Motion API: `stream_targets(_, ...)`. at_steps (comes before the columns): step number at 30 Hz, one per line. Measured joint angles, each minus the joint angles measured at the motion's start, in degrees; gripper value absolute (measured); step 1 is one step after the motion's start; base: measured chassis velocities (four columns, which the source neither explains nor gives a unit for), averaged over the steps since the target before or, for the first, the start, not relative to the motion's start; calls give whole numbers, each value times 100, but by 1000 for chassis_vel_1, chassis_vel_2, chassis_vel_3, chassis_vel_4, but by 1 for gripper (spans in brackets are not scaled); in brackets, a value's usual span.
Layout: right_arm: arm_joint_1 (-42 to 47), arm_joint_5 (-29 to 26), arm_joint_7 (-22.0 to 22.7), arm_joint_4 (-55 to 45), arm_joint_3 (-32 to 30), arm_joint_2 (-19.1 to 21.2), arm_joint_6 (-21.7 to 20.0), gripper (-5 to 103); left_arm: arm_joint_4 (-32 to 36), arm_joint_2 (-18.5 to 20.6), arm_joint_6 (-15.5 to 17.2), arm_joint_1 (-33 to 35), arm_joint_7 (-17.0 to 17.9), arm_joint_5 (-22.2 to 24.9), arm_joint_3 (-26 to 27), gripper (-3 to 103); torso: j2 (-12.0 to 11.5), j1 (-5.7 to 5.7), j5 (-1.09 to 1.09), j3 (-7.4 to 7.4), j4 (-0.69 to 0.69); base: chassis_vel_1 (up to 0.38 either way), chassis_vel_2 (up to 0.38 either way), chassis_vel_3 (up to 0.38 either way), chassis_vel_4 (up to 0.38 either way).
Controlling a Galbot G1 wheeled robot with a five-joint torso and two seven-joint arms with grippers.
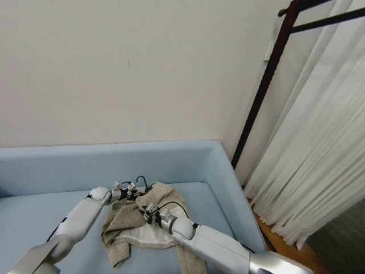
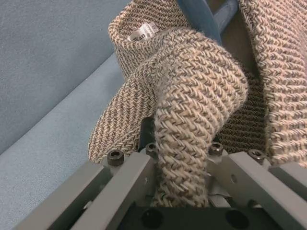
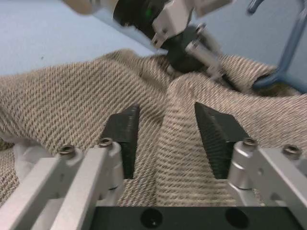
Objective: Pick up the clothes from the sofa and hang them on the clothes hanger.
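A beige knit sweater (image 1: 122,224) lies crumpled on the seat of the light blue sofa (image 1: 34,220), near its right end. A blue hanger (image 1: 141,181) is threaded through the sweater's neck, with its hook sticking out toward the sofa back. My left gripper (image 1: 132,192) sits at the collar, shut on a raised fold of the sweater (image 2: 192,81) just below the hanger (image 2: 204,19). My right gripper (image 1: 152,214) is a little nearer the front. In the right wrist view it (image 3: 168,139) is open, its black pads (image 3: 125,136) straddling a ridge of the knit (image 3: 180,124).
A dark clothes rack (image 1: 265,85) stands past the sofa's right arm, its top bar high at the upper right. White curtains (image 1: 319,142) hang beside it. A plain wall rises behind the sofa. The seat to the left of the sweater is bare.
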State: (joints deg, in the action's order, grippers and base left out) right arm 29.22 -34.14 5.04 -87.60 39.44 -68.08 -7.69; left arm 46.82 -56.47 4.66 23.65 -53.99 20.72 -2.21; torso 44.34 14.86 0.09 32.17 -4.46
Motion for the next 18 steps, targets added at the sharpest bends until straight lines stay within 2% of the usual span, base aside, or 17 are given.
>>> stream_targets(3, -173, -126, -21, -210, -104, 248, 26, 54, 20, 3, -25, 26, 43, 0, -7, 7, 0, 0, 1, 0, -1, 0, 0, 0, 0)
stream_targets(5, -278, -186, -76, -216, -139, 335, 27, 54, 30, 6, -43, 38, 51, 1, -6, 7, 0, 0, 0, 0, -1, 0, 0, 0, 0)
stream_targets(8, -747, -492, -369, 8, -206, 543, -11, 71, 137, 59, -71, 112, 73, -10, 9, 7, 0, 0, 0, 0, -2, 0, 0, 0, 0)
stream_targets(9, -747, -492, -369, 8, -206, 543, -11, 71, 137, 59, -71, 112, 73, -10, 9, 7, 0, 0, 0, 0, -2, 0, 0, 0, 0)
stream_targets(12, -1500, -1238, -1105, 608, -140, 685, -252, 86, 297, 185, -103, 218, 80, -23, 42, 7, 0, 1, -2, 0, 0, 0, 0, 0, 0)
stream_targets(13, -1500, -1238, -1105, 608, -140, 685, -252, 86, 297, 185, -103, 218, 80, -23, 42, 7, 0, 1, -2, 0, 0, 0, 0, 0, 0)
stream_targets(14, -1694, -1479, -1362, 826, -104, 689, -385, 86, 328, 216, -126, 238, 80, -31, 54, 7, 0, 0, 0, 0, 0, 0, 0, 0, 0)
stream_targets(15, -1919, -1729, -1691, 1124, -45, 676, -513, 91, 362, 244, -154, 255, 80, -67, 70, 7, -1, 1, 0, 0, 1, 0, 0, 0, 0)
stream_targets(16, -2083, -1884, -2010, 1382, -1, 642, -616, 97, 387, 258, -170, 267, 80, -110, 86, 7, -1, 1, -1, 0, 0, 0, 0, 0, 0)
stream_targets(18, -2326, -2025, -2664, 1883, 66, 524, -868, 100, 441, 270, -181, 284, 79, -155, 99, 7, -1, 1, -1, 0, 0, 0, 0, 0, 0)
